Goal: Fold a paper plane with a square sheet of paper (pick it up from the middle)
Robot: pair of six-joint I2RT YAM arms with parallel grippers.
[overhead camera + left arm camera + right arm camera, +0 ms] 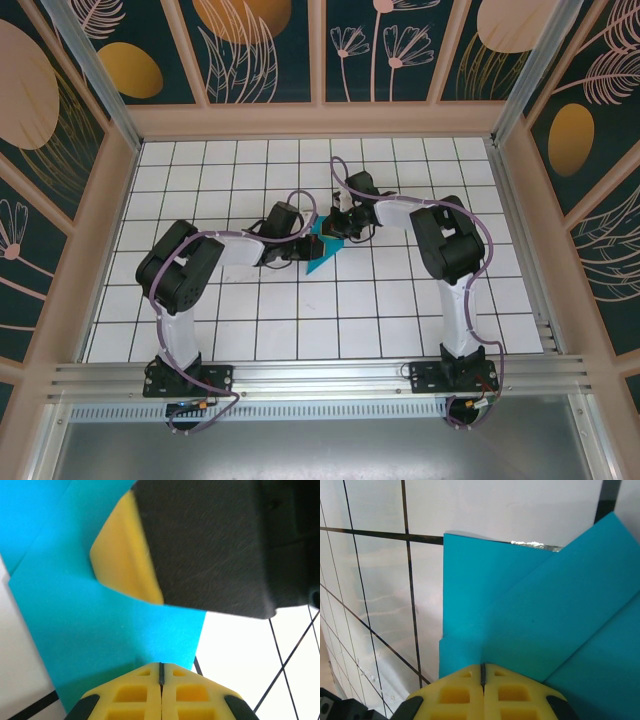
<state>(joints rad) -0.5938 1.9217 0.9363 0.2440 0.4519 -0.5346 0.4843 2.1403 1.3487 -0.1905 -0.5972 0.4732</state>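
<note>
- Lies flat at the middle of the white gridded worktop (380, 300) as a bright cyan-blue sheet of paper (325, 250), plain and unmarked.
- Looks from above like a narrow pointed shape, with the tip aimed near and slightly left and the wider part towards the far right.
- Sits between the left end effector (298, 250) on its left and the right end effector (342, 228) at its far-right part, close against both.
- Shows stacked layers of the sheet of paper (530, 610) in the right wrist view: a flap with a straight slanted edge over a lower layer, an upright straight edge at the left, and a small step at the near-left corner.
- Shows a further slanted edge across the upper left of the sheet of paper (100, 630) in the left wrist view.
- Has the yellow jaws of the left end effector (161, 666) pressed together, tips set on the blue surface; cannot tell whether a layer is caught between them.
- Has the jaws of the right end effector (482, 666) pressed together likewise, tips meeting at the overlapping layers; cannot tell there either whether any paper is pinched.
- Places a black finger with a yellow pad (125, 555), belonging to the right end effector, close over the paper just beyond the left tips.
</note>
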